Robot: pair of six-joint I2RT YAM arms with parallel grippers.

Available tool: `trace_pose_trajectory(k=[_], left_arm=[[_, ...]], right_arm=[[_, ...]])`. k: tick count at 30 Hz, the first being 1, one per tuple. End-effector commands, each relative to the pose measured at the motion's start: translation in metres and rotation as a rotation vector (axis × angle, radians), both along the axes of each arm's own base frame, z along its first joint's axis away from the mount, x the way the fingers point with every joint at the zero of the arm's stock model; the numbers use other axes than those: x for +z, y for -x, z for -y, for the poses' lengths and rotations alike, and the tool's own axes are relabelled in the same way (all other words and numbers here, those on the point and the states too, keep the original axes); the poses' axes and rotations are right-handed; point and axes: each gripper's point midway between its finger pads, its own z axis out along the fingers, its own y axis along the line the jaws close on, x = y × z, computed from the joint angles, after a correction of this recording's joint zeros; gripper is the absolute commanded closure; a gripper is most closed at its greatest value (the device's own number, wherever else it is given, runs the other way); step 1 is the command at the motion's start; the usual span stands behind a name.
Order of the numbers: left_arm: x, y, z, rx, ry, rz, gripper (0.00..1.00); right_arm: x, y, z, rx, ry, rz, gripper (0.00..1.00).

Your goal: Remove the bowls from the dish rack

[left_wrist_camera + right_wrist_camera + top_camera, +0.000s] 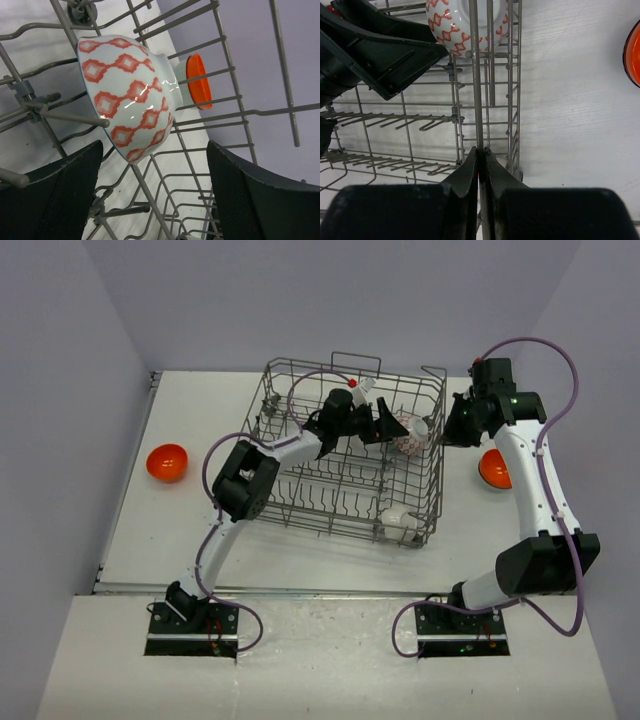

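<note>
Top external view: your dish rack [437, 460] sits mid-table. The left gripper [383, 426] is inside it, at the far right part, just beside the red-patterned bowl [412, 436]. The right gripper [455, 426] is at the outside of the rack's right wall. A white bowl [400, 518] lies in the rack's near right corner. One orange bowl [167, 462] rests on the table well to the left of the rack. A second orange bowl [492, 470] sits to the right, partly behind the right arm.

Left wrist view: the claw stands wide apart, with its fingers [55, 195] at the two lower corners. The patterned bowl lies on its side among the tines, beyond the fingers and untouched. An orange bowl shows through the rack wall behind it.

Right wrist view: your right claw is pressed together, pinching the top rail of the rack wall. The patterned bowl shows at the top, inside the rack, with a left finger next to it.
</note>
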Motion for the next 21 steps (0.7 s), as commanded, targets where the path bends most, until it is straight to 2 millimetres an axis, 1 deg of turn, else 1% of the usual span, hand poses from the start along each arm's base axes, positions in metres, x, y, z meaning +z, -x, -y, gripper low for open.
trace_pose_trajectory(k=[1,2,4,5,12,16,17,21], left_arm=[[0.053,0.007,0.017,-0.021,0.153,0.108,0.16],[0.049,0.008,0.019,-0.025,0.164,0.095,0.17],[0.05,0.01,0.02,-0.027,0.191,0.067,0.18],[0.06,0.011,0.02,-0.024,0.218,0.089,0.18],[0.066,0.014,0.028,0.002,0.237,0.084,0.21],[0.061,0.015,0.027,0.005,0.24,0.062,0.31],[0.063,0.016,0.029,0.004,0.249,0.061,0.33],[0.06,0.018,0.03,0.023,0.254,0.033,0.36]], right_arm=[[0.01,0.008,-0.018,0.024,-0.06,0.013,1.0],[0.01,0.008,-0.018,0.023,-0.059,0.014,1.0],[0.01,0.007,-0.018,0.023,-0.059,0.013,1.0],[0.01,0.008,-0.019,0.028,-0.06,0.008,1.0],[0.012,0.006,-0.019,0.032,-0.058,0.021,1.0],[0.012,0.005,-0.021,0.04,-0.065,0.016,1.0],[0.012,0.005,-0.02,0.039,-0.067,0.016,1.0],[0.014,0.003,-0.021,0.043,-0.069,0.023,1.0]])
